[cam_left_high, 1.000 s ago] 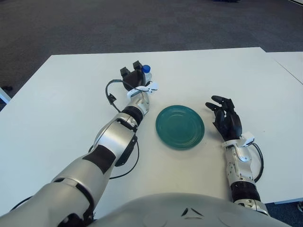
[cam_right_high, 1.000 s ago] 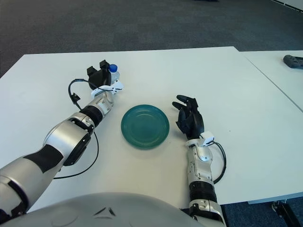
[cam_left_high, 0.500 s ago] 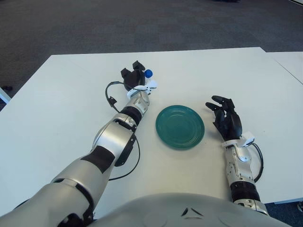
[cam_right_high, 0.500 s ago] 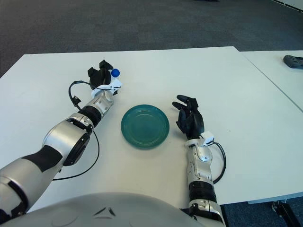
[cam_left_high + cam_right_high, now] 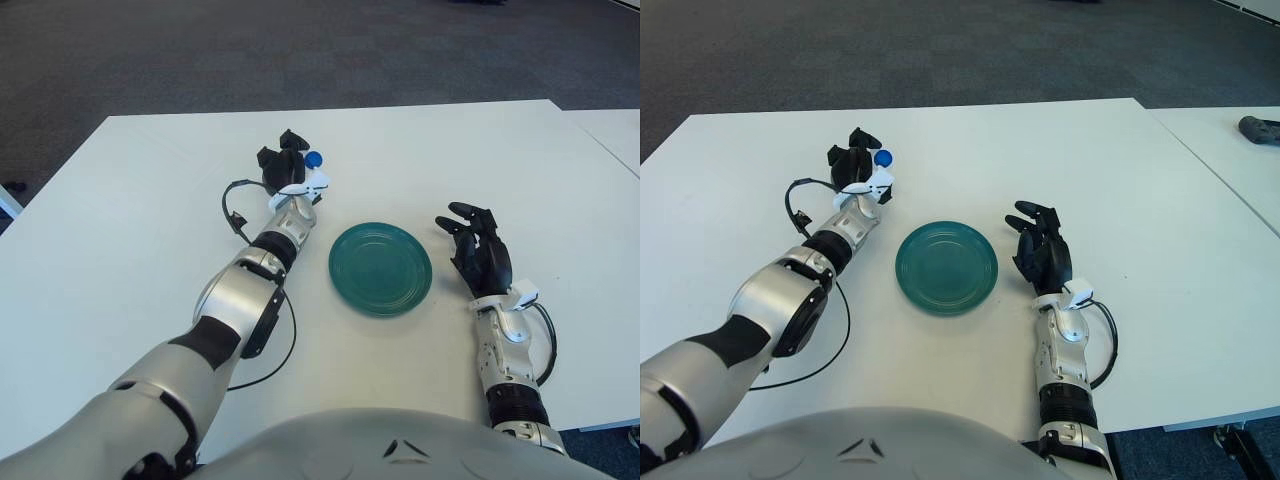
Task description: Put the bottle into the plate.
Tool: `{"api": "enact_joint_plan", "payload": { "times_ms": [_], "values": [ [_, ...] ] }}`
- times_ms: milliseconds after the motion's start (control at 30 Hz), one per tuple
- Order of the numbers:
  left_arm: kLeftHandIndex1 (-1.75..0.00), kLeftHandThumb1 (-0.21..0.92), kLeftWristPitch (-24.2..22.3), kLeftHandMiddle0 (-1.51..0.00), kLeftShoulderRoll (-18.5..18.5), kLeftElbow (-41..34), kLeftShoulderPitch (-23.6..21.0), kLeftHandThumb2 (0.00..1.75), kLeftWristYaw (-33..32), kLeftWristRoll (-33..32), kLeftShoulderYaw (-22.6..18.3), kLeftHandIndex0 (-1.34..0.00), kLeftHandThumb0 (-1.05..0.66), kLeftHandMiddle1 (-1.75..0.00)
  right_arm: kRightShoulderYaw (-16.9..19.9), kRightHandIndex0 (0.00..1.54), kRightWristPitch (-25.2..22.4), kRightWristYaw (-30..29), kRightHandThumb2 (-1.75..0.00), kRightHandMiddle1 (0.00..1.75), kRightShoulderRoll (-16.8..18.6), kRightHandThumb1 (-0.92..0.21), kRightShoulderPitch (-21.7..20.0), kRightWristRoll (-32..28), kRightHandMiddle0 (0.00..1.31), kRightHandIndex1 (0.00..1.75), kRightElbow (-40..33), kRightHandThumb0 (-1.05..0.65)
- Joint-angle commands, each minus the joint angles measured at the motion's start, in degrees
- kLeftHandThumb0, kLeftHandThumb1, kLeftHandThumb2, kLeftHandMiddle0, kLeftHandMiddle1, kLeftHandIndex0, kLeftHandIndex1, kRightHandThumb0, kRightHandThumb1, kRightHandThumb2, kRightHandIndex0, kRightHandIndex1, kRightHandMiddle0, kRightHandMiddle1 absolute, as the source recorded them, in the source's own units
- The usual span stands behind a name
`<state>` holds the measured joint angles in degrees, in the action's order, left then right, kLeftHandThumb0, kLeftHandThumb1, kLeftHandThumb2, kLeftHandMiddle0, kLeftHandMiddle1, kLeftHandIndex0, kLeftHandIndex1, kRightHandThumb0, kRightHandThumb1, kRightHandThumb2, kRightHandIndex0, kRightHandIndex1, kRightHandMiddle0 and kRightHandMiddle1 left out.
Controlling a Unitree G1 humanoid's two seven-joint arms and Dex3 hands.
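**Left hand wrapped around the bottle, beyond the plate's 10 o'clock side**

The round, dark green plate has a glossy glazed surface with faint concentric rings and a low raised rim; nothing lies in it. It sits flat on the smooth, matte white table, roughly at its middle.

At about 10 o'clock from the plate, well apart from its rim, the black three-fingered left hand is extended on its silver, jointed forearm. Its fingers are curled closed around the small clear plastic bottle with a round blue cap. Only the blue cap and a sliver of the pale body show past the fingers at the hand's 3 o'clock side; the rest of the bottle is hidden behind the hand, so whether it touches the table cannot be told. A thin black cable loops beside the wrist.

At 3 o'clock from the plate, near its rim but not touching it, the black right hand is held just above the table with its fingers spread loosely and holding nothing.
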<state>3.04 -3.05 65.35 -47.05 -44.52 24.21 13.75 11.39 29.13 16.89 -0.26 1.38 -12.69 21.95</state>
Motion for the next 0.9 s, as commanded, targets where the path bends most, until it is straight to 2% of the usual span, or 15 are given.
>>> {"api": "enact_joint_plan", "payload": {
  "times_ms": [0, 267, 567, 700, 867],
  "values": [
    [-1.75, -0.07, 2.3, -0.95, 0.1, -5.0, 1.4, 1.68, -1.7, 1.6, 1.1, -0.69, 0.00, -1.55, -0.6, 0.62, 0.2, 0.1, -0.66, 1.23, 3.3, -0.92, 4.5, -1.4, 0.19, 1.05, 5.1, -0.64],
    [-1.75, -0.03, 1.7, -0.86, 0.6, -9.8, 4.0, 1.70, -1.9, 3.2, 2.0, -0.65, 0.00, -1.71, -0.5, 0.64, 0.9, -0.2, -0.67, 1.23, 3.5, -0.92, 3.8, -1.0, 0.19, 1.07, 6.5, -0.65],
    [-1.75, 0.01, 0.5, -0.83, 0.9, -11.7, 5.5, 1.67, -1.7, 4.4, 2.3, -0.63, 0.00, -1.74, -0.6, 0.64, 1.7, -0.4, -0.67, 1.23, 3.5, -0.92, 3.4, -0.4, 0.18, 1.08, 7.8, -0.67],
    [-1.75, -0.04, 0.4, -0.86, 1.1, -12.2, 6.0, 1.73, -2.1, 5.3, 2.8, -0.67, 0.00, -1.74, -0.7, 0.64, 1.8, -0.6, -0.66, 1.24, 3.6, -0.92, 3.3, -0.2, 0.19, 1.09, 8.0, -0.68],
    [-1.74, -0.05, 0.8, -0.86, 1.7, -13.2, 6.9, 1.73, -3.0, 6.8, 3.8, -0.68, 0.00, -1.75, -0.8, 0.64, 2.0, -1.4, -0.66, 1.26, 3.7, -0.92, 3.1, 0.6, 0.20, 1.10, 8.6, -0.69]
  ]
}}
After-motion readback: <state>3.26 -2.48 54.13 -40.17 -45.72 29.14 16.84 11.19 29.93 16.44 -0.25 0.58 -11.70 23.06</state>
